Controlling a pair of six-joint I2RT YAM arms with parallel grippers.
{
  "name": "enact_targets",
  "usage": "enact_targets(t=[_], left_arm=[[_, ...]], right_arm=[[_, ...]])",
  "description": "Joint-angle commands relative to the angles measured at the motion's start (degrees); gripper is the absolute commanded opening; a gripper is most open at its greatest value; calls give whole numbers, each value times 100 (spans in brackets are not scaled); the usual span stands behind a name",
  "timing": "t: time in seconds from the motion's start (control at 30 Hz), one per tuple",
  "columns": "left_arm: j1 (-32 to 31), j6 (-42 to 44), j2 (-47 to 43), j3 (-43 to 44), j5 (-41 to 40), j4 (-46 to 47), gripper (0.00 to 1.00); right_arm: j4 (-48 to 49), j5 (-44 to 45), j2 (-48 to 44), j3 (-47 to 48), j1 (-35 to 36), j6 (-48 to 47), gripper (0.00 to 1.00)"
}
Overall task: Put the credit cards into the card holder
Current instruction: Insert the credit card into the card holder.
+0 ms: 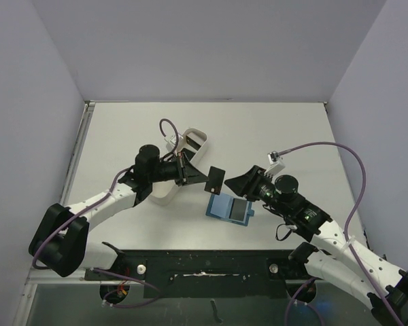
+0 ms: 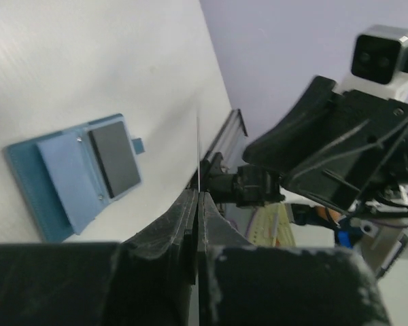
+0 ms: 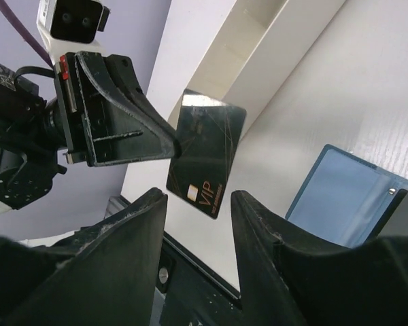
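My left gripper (image 1: pixel 202 178) is shut on a black credit card (image 1: pixel 216 178) and holds it upright above the table. In the left wrist view the card (image 2: pixel 198 153) shows edge-on as a thin line rising from the shut gripper (image 2: pixel 198 198). My right gripper (image 1: pixel 247 183) faces it, open. In the right wrist view the card (image 3: pixel 207 155), marked VIP, hangs just beyond the right gripper (image 3: pixel 198 207), touching neither finger. The blue card holder (image 1: pixel 222 206) lies open on the table below, with a dark card (image 1: pixel 241 212) in its pocket. It also shows in the wrist views as the card holder (image 2: pixel 58 180) and the card holder (image 3: pixel 340 197).
A long white tray (image 1: pixel 196 140) stands behind the left gripper, partly under the left arm, and the tray (image 3: pixel 258 47) appears beyond the held card. A black rail (image 1: pixel 204 263) runs along the near table edge. Purple cables loop over both arms.
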Motion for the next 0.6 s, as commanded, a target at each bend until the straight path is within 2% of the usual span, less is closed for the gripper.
enact_targets(t=[0.0, 0.13, 0.37, 0.47, 0.57], left_arm=[[-73, -750, -180, -375, 923, 1590, 0], [-120, -1065, -201, -668, 1002, 2077, 0], [-191, -1398, -157, -909, 895, 2573, 0], [-201, -1422, -129, -935, 872, 2654, 0], [-211, -1426, -125, -947, 857, 2655, 0]], right_arm=[[734, -223, 86, -81, 25, 200, 47], [709, -190, 184, -31, 25, 205, 52], [834, -340, 426, -62, 26, 304, 50], [1022, -425, 414, -122, 27, 339, 44], [1110, -440, 349, -174, 27, 338, 29]])
